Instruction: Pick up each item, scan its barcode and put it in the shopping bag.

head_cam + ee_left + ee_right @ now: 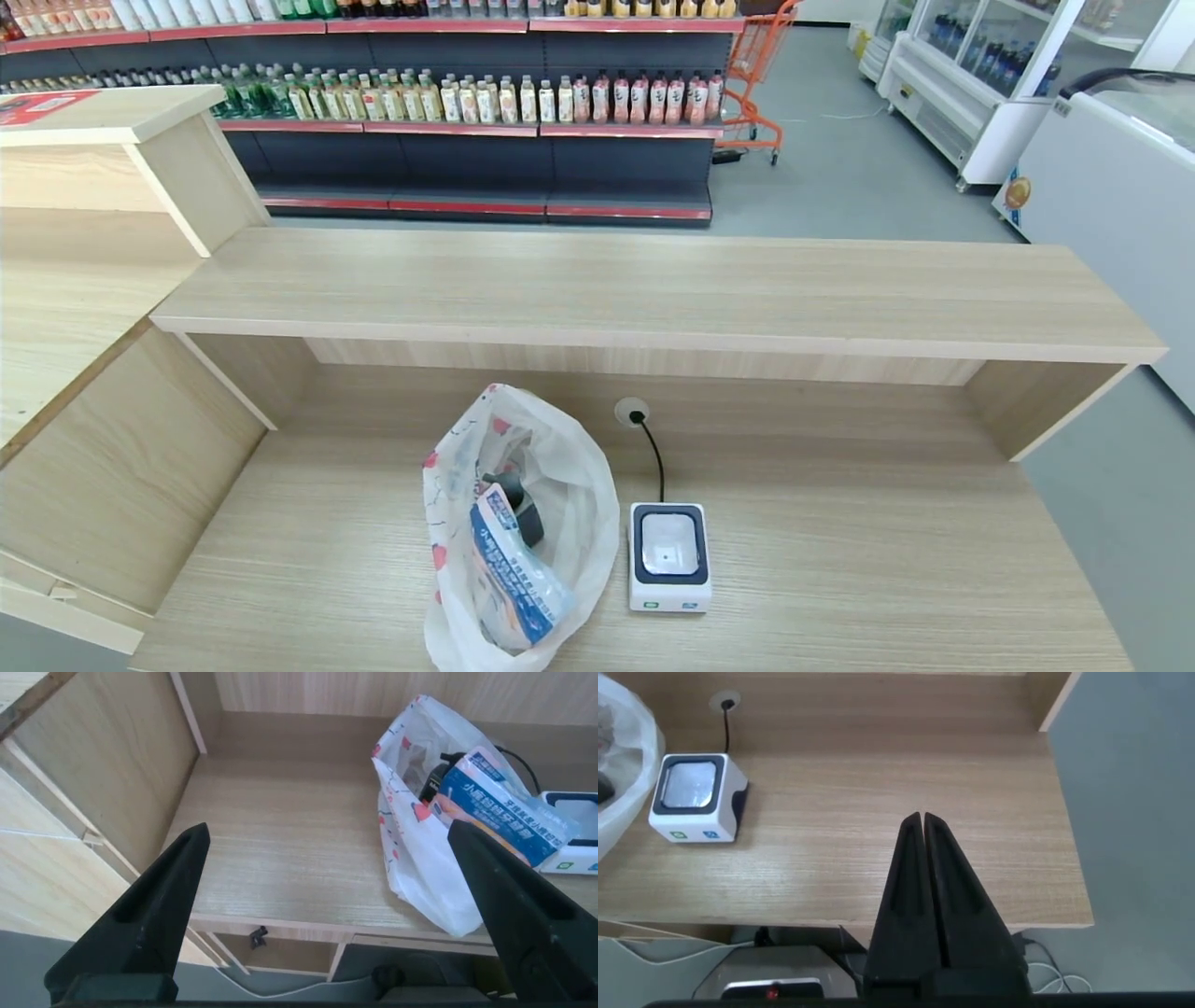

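A white plastic shopping bag [569, 495] with red marks lies open on the wooden desk [840, 541], and it also shows in the left wrist view [420, 849]. Inside it lie a blue-and-white packet [513, 569] [500, 803] and a dark item [518, 499]. To the bag's right sits the white barcode scanner [668, 557] [691, 798] with its black cable. My left gripper [327, 849] hangs open above the desk's near left edge, holding nothing. My right gripper [922, 821] is shut and empty, above the desk's near right part.
A raised wooden counter top [653, 289] runs across behind the desk, with side panels at left and right. A cable hole [632, 411] sits in the desk at the back. Beyond stand drink shelves [467, 98], an orange cart and freezers.
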Motion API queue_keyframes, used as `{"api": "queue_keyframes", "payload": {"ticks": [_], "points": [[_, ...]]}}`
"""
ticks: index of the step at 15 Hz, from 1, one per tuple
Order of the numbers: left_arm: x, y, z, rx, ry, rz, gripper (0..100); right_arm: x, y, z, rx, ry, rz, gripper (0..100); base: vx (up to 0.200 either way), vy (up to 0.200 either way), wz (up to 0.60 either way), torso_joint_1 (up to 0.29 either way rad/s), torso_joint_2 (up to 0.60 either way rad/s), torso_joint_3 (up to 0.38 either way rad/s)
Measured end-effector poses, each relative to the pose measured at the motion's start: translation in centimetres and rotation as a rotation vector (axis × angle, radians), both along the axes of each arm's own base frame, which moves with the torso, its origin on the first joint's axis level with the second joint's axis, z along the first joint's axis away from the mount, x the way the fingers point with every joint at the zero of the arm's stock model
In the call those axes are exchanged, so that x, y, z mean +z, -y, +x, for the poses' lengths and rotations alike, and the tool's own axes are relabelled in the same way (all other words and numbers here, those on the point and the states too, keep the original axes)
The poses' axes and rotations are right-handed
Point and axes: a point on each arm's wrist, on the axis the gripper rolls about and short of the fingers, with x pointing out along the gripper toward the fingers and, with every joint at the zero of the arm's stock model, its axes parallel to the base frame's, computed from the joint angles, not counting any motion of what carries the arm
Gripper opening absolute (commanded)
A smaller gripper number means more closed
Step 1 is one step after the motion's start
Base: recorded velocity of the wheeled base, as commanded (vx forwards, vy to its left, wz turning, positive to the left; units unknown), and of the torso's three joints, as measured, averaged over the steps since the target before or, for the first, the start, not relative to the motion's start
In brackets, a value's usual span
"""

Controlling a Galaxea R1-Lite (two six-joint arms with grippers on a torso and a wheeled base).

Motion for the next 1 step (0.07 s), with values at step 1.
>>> {"api": "queue_keyframes", "payload": {"ticks": [1], "points": [[0.0,0.0,0.0,0.0,0.0,0.0,100,0.0,0.0,0.0,0.0,0.0,0.0,0,0.0,0.0,0.0,0.0,0.0,0.0]]}}
